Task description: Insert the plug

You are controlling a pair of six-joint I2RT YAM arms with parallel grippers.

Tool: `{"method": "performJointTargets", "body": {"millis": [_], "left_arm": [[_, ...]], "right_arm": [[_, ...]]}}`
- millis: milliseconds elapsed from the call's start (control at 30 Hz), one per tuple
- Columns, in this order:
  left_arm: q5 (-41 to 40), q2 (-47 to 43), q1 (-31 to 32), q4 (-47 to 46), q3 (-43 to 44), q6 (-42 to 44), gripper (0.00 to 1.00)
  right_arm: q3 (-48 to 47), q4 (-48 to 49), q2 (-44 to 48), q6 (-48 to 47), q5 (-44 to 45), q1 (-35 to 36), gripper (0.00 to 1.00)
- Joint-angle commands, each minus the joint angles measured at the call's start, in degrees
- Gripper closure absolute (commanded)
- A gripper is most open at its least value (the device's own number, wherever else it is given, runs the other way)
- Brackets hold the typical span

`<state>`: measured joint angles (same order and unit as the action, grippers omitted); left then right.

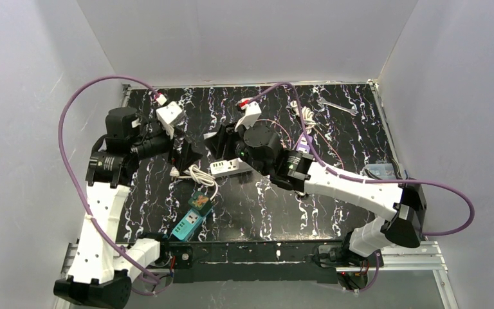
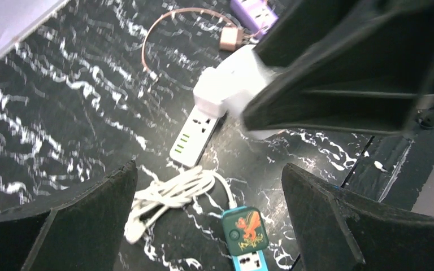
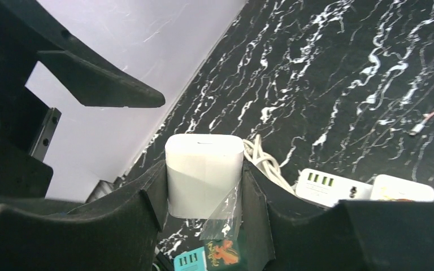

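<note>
Right pincer (image 3: 203, 189) grips the white plug (image 3: 204, 158) above the worktop (image 3: 344, 68) near the power strip (image 3: 330, 186) (left pincer (image 2: 209, 186) hangs wide open), so the carry is in hand; next, probably, lining it over a socket and pressing.

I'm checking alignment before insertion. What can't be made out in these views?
- Prongs of the plug: right wrist view, hidden by its own body and the fingers.
- Sockets of the strip: top view, too small.
- The teal strip: left wrist view, cut off by the bottom edge.
</note>
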<state>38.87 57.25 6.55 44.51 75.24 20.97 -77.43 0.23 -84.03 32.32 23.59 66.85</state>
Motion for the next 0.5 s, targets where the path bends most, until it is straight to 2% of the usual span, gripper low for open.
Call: {"method": "performJointTargets", "body": {"millis": [0,133,467], "left_arm": [[11.5,-4.0,0.0,-9.0,-4.1,2.5,0.02],[14.4,-6.1,0.6,-13.5,-6.3,4.6,0.02],[12.6,-7.5,1.4,-16.2,-8.8,3.7,0.02]], "right_arm": [[2.8,11.5,0.4,5.8,-2.0,-0.1,0.66],[4.6,16.3,0.6,7.5,-2.4,-0.1,0.67],[8.4,25.9,0.9,10.8,-3.7,-0.1,0.68]]}}
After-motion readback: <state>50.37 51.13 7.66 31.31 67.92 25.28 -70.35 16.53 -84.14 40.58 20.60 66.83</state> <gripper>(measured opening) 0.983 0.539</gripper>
